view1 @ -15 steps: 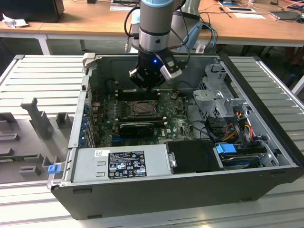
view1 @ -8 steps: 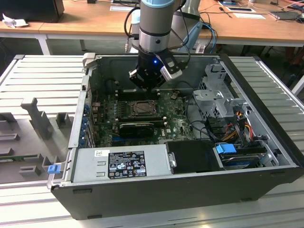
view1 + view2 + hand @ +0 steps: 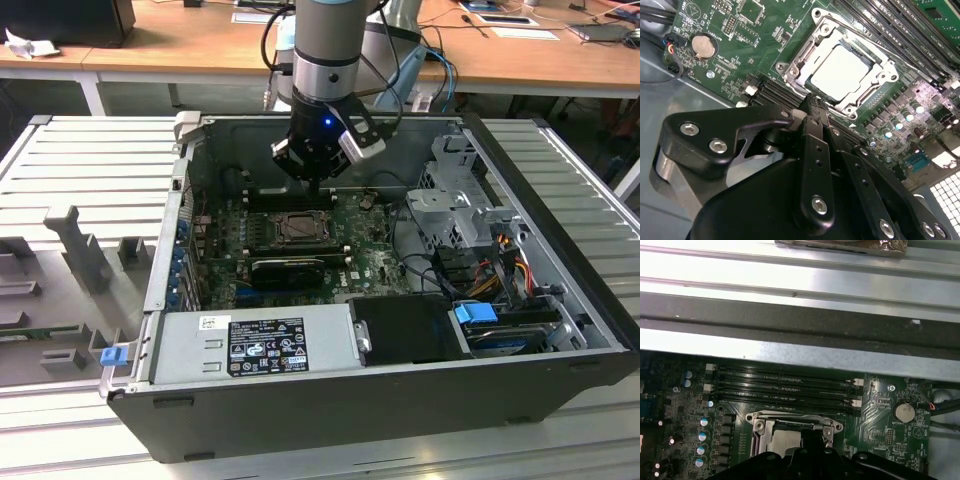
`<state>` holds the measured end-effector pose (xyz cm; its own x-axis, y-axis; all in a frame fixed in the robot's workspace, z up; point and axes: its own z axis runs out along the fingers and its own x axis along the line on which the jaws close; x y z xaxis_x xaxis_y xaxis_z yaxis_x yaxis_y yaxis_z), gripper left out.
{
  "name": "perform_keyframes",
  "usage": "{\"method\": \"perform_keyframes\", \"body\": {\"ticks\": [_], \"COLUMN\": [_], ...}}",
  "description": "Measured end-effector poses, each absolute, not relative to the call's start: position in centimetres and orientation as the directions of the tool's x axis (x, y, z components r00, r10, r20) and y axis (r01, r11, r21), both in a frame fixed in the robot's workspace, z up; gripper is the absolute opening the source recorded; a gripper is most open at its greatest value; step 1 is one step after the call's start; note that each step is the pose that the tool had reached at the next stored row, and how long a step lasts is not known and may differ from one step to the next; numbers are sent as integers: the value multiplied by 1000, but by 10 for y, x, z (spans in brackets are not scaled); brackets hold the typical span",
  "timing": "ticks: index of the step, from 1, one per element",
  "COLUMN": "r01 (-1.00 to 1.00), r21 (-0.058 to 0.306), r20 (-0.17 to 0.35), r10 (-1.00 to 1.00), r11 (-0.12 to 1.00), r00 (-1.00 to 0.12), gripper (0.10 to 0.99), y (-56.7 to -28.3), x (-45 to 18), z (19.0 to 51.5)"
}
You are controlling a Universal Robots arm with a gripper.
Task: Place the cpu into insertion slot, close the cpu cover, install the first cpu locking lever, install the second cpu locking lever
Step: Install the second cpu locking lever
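Second wrist view: closed jaws hide an edge of the cpu cover (image 3: 805, 60).

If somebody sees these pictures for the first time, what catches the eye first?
The arm's black claw hangs inside the open computer case, just above the motherboard. Below it, in the second wrist view, the silvery cpu lies in its socket with the cover framing it. A round coin battery shines nearby.
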<state>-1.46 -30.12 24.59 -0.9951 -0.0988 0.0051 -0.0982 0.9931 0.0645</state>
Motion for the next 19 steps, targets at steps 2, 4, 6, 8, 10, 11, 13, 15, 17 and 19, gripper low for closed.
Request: {"method": "perform_keyframes", "body": {"ticks": [2,4,6,8,10,11,13,15,17,19], "r01": [-98,-98,-98,-98,-98,-98,-98,-98,-98,-98], "r21": [65,64,65,64,64,64,64,64,64,65], "r20": [5,5,5,5,5,5,5,5,5,5], "r10": [-99,-99,-99,-99,-99,-99,-98,-99,-99,-99], "r11": [993,993,993,993,993,993,993,993,993,993], "r00": [-995,-995,-995,-995,-995,-995,-995,-995,-995,-995], "gripper": [106,106,106,106,106,106,106,106,106,106], "y": [-301,-302,-302,-303,-305,-306,-306,-306,-306,-306], "x": [-15,-15,-15,-15,-15,-15,-15,-15,-15,-15], "z": [246,246,246,246,246,246,246,248,251,255]}}
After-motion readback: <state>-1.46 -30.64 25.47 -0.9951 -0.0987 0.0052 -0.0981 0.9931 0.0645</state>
